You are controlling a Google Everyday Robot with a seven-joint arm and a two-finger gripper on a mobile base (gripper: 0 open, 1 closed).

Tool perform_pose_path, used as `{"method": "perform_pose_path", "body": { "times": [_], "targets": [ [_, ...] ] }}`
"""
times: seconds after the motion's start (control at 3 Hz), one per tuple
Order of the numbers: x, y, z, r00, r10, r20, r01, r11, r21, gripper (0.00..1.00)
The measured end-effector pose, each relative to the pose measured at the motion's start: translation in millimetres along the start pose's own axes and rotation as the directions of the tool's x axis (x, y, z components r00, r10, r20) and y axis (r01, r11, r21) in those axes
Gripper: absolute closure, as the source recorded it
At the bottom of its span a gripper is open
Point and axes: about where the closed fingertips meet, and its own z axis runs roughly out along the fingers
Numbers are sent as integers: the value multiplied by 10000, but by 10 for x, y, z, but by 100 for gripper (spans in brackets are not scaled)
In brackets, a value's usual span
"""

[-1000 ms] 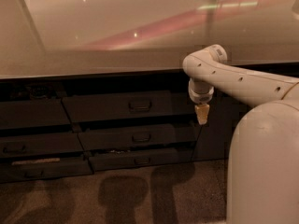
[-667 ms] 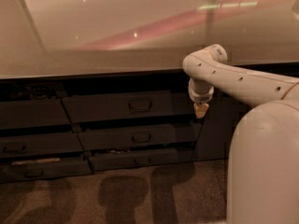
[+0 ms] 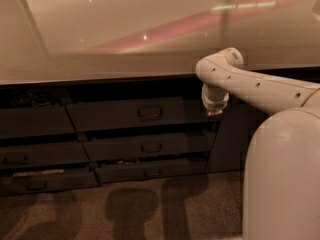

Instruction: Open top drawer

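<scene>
1. The top drawer (image 3: 107, 115) is set directly under the countertop (image 3: 100, 59), with its central handle (image 3: 149, 113) untouched.
2. The gripper (image 3: 214, 113) is held just beside the top drawer's right end, level with its front; whether it is apart or together cannot be told.
3. A middle drawer (image 3: 115, 149) and a bottom drawer (image 3: 122, 173) are stacked below the top drawer.

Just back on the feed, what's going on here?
The robot's arm reaches across below the countertop. Its gripper hangs at the right end of the top drawer, well right of the central handle and not on it. The drawer looks shut or barely ajar, so the pull is not yet done.
</scene>
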Motion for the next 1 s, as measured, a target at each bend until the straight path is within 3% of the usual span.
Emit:
{"method": "perform_pose_path", "body": {
  "times": [0.33,1.0],
  "targets": [
    [0,0,1,10000,0,0,0,10000,-1,100],
    [5,-9,-15,10000,0,0,0,10000,-1,100]
  ]
}}
